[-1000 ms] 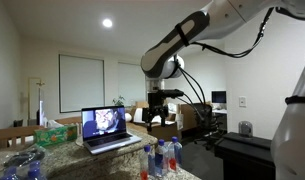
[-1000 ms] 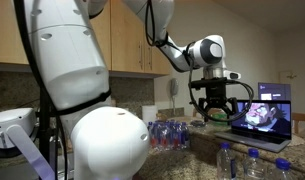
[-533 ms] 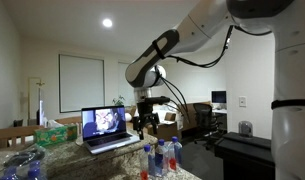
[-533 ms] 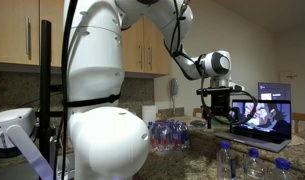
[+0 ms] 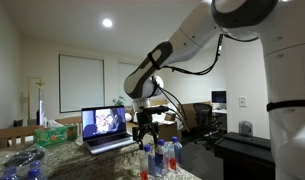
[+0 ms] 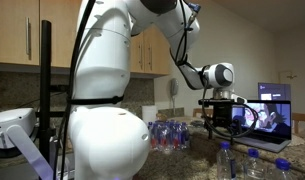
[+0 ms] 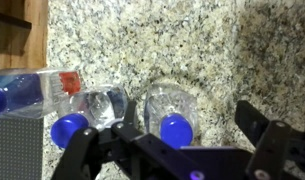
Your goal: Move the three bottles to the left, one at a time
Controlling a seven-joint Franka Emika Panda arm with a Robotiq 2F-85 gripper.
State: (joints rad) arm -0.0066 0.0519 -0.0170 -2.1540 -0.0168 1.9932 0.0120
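Exterior view, left to right: laptop (image 5: 105, 125) open at the back of the bench (image 5: 92, 160); my claw (image 5: 145, 131) hangs just over the near group; the three bottles (image 5: 162, 157) stand upright near the bench's front edge, close together, blue caps up.

Wrist view, left to right: first bottle (image 7: 37, 92), clear, red band on it, blue cap out at the frame edge; second bottle (image 7: 97, 107), just beside the first, touching or not I cannot tell; third bottle (image 7: 170, 100), a narrow strip of speckled stone between it and the second; its cap sits between my fingers (image 7: 267, 140).

Claw: jaws spread wide, nothing in them; one finger falls near the second bottle's cap, the other over bare stone further right.

Handling, my judgement: small, thin-walled plastic; light even if full (fill not readable from here); walls likely dent under a hard squeeze; smooth skin and label probably slippery; tall for its foot, so a nudge or a jerky lift could tip it.

Where to hold, my judgement: across the body just under the shoulder, where the wall should be stiffer, or at the neck below the cap; not low down; firm but not crushing.

Risk: neighbours crowd; the finger going between second and third has little room; a straight descent into that gap seems wise; the third bottle looks best lined up for a first take.
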